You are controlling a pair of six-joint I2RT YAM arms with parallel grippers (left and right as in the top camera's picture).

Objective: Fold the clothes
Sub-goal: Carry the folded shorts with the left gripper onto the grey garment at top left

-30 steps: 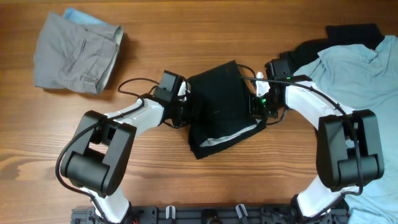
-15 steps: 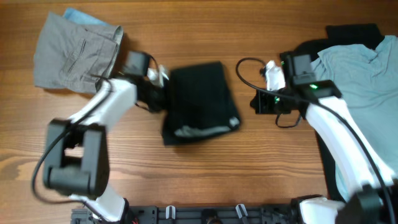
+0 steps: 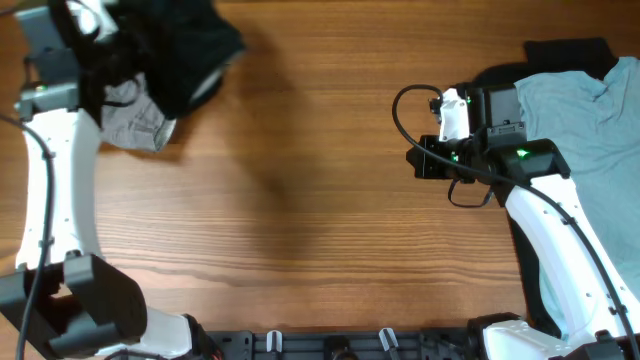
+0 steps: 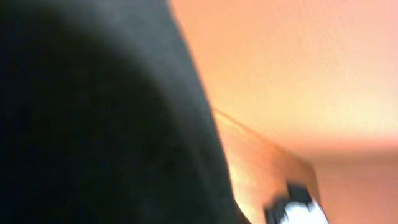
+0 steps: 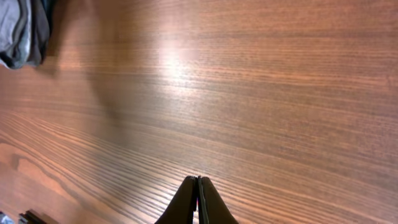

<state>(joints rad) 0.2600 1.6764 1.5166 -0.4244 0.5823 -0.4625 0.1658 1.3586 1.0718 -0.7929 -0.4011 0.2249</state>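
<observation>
My left gripper (image 3: 112, 48) is at the far left back corner, shut on a folded black garment (image 3: 190, 48) that it holds over the folded grey shorts (image 3: 135, 118). In the left wrist view the black garment (image 4: 93, 124) fills the left side, blurred, and hides the jaws. My right gripper (image 3: 422, 160) is shut and empty over bare wood, right of centre; its closed fingertips (image 5: 198, 182) show in the right wrist view. The grey shorts (image 5: 17, 34) also show at that view's top left.
A pile of unfolded clothes lies at the right edge: a light-blue shirt (image 3: 590, 115) over a black item (image 3: 565, 50). The wooden table (image 3: 300, 200) spans the view. A black rail (image 3: 330, 345) runs along the front edge.
My left arm has swept the black garment from the table's middle to the far back left, over the grey shorts. My right gripper has risen straight up, still shut.
</observation>
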